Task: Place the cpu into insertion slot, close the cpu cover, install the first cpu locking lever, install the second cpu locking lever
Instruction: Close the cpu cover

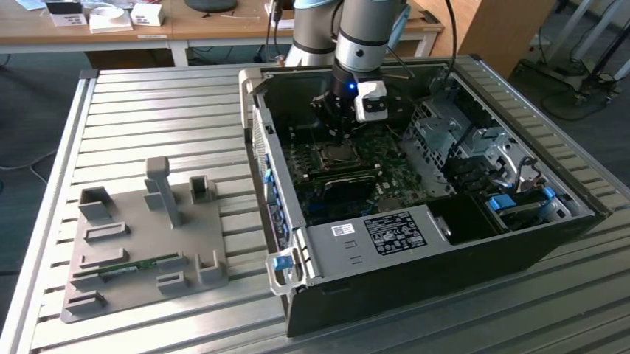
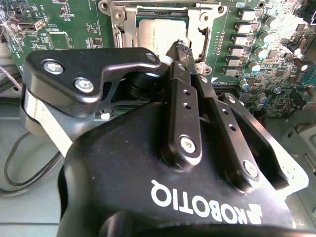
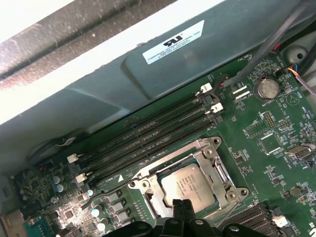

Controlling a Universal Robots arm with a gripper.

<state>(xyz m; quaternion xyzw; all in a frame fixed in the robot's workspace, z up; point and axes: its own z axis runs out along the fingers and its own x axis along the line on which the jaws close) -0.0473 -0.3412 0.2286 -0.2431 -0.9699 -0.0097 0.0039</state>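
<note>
The cpu [image 3: 190, 186] lies flat in its socket on the green motherboard [image 3: 266, 143]; its silvery top also shows in the second wrist view [image 2: 157, 33]. The cpu cover [image 3: 223, 174] lies down around it as a metal frame [image 2: 118, 27]. My gripper [image 2: 181, 47] is shut, its two black fingers [image 2: 183, 98] meeting in a point just above the chip's edge, with nothing seen between them. In the exterior view the gripper [image 1: 340, 131] hangs inside the open computer case over the socket [image 1: 341, 153]. I cannot tell how the locking levers stand.
Memory slots [image 3: 148, 133] run beside the socket. The case walls [image 1: 433, 243], drive cage [image 1: 462, 140] and cables surround the arm. On the exterior view's left a grey fixture [image 1: 147, 221] on the slatted table [image 1: 147, 103] holds a memory stick [image 1: 128, 267].
</note>
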